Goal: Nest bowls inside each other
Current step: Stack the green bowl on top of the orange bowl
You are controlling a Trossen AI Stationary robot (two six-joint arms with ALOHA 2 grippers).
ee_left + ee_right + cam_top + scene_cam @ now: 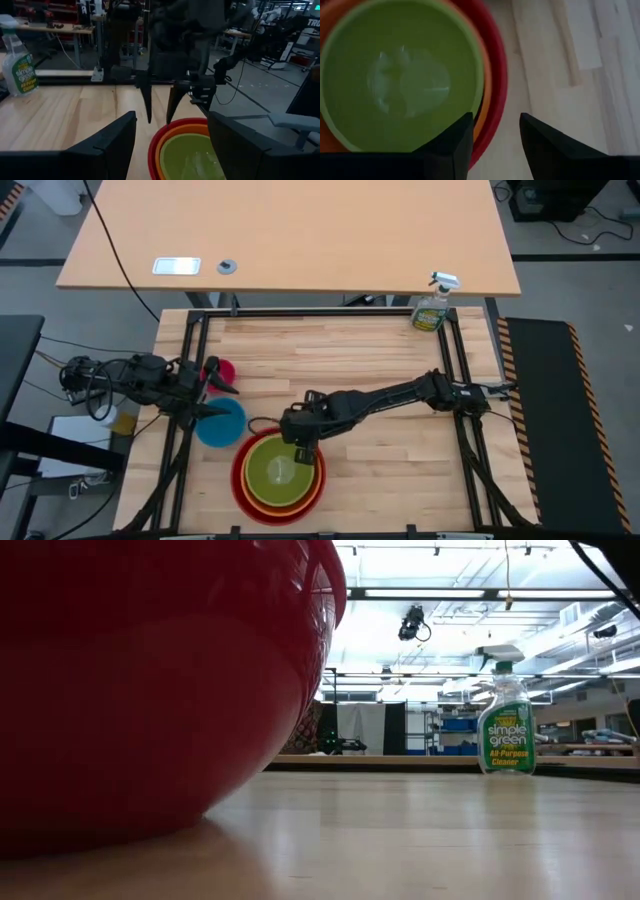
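Observation:
A green bowl (277,470) sits nested in an orange bowl (486,90), which sits in a red bowl (500,75) near the table's front edge. In the low view the red bowl's wall (150,690) fills the left. My right gripper (300,452) hangs open, pointing steeply down, just above the far rim of the stack; its fingers (148,105) touch nothing. A blue bowl (220,422) and a smaller magenta bowl (218,370) stand apart on the table at the left. My left gripper (225,401) moves open and level high above those two.
A green spray bottle (432,308) stands upright at the table's far right corner, and also shows in the low view (505,720). Black frame rails (190,370) run along the table's sides. A second wooden table (300,230) lies beyond the far edge.

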